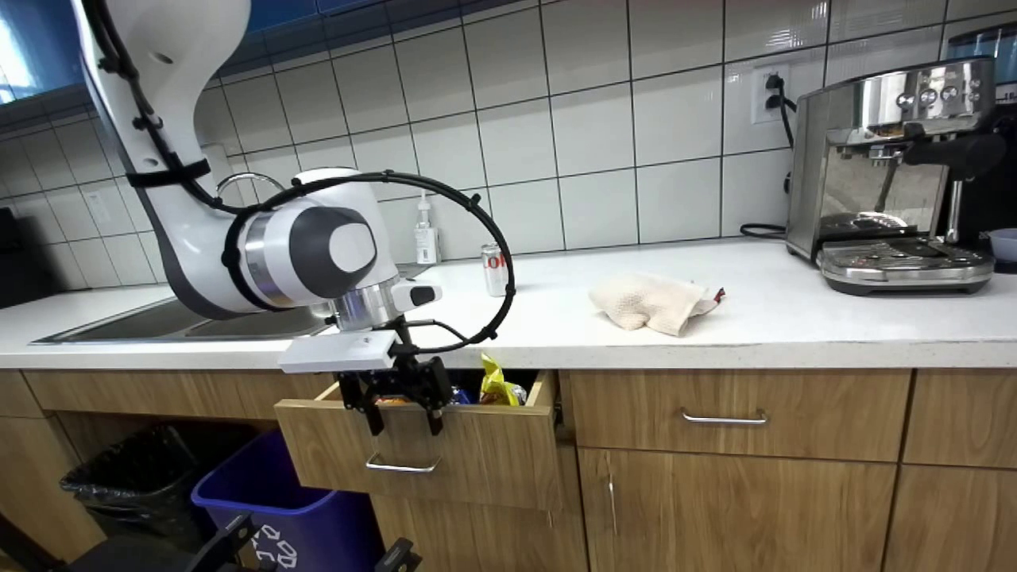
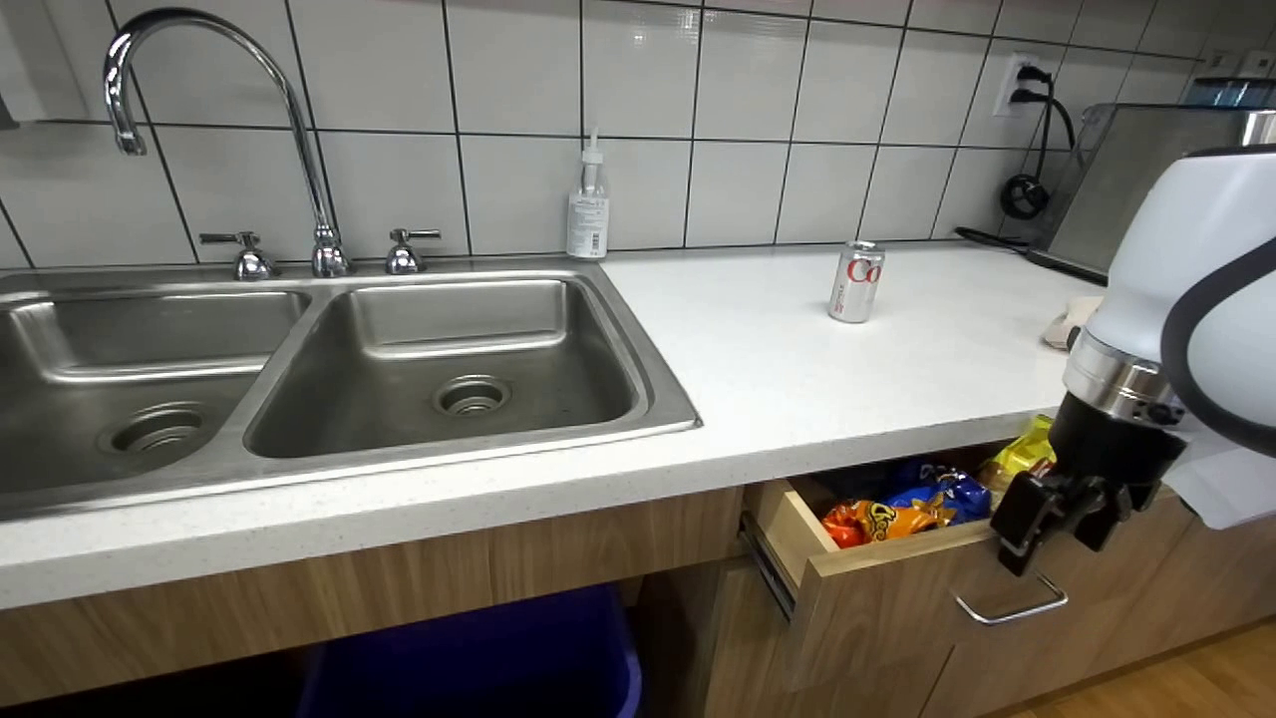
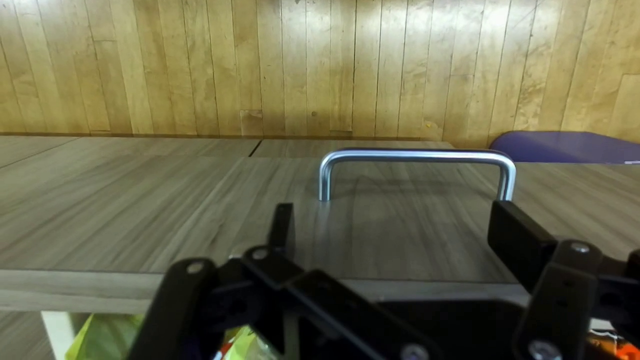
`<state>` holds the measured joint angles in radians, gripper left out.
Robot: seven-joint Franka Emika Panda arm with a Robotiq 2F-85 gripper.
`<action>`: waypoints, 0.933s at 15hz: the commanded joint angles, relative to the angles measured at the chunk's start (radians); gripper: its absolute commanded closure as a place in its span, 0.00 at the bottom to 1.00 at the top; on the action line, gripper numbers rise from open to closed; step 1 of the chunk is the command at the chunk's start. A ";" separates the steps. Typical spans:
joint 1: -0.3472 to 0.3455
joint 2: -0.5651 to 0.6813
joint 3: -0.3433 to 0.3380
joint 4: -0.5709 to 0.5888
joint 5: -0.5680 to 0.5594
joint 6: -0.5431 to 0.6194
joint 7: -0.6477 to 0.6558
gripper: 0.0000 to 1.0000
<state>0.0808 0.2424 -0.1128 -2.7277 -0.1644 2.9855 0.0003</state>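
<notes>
My gripper (image 1: 405, 425) points down at the front of a pulled-out wooden drawer (image 1: 493, 461). It is open and holds nothing. In the wrist view its fingers (image 3: 394, 210) stand wide apart over the drawer front (image 3: 150, 215), above the metal bar handle (image 3: 417, 155). The handle also shows below the fingertips in both exterior views (image 1: 403, 469) (image 2: 1012, 611); I see no grip on it. Inside the drawer lie a yellow snack bag (image 2: 1022, 454), a blue bag (image 2: 952, 494) and an orange bag (image 2: 882, 521). The arm hides part of the drawer.
The white counter (image 1: 548, 318) overhangs the drawer. On it are a silver can (image 2: 855, 282), a beige cloth (image 1: 651, 302), a coffee machine (image 1: 890, 175) and a soap bottle (image 2: 588, 214). A double sink (image 2: 648, 409) is set in it. Blue bin (image 1: 318, 524) and black-bagged bin (image 1: 135, 477) stand below.
</notes>
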 commanded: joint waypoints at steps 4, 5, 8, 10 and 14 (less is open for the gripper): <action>-0.001 0.034 -0.003 0.101 -0.006 -0.001 0.004 0.00; 0.001 0.041 -0.005 0.112 -0.007 -0.002 0.005 0.00; -0.005 0.064 0.002 0.142 0.002 -0.002 0.002 0.00; -0.009 0.086 0.005 0.169 0.007 -0.002 -0.001 0.00; -0.017 0.123 0.014 0.222 0.021 -0.008 -0.006 0.00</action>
<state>0.0809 0.3194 -0.1071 -2.5956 -0.1542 2.9828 0.0004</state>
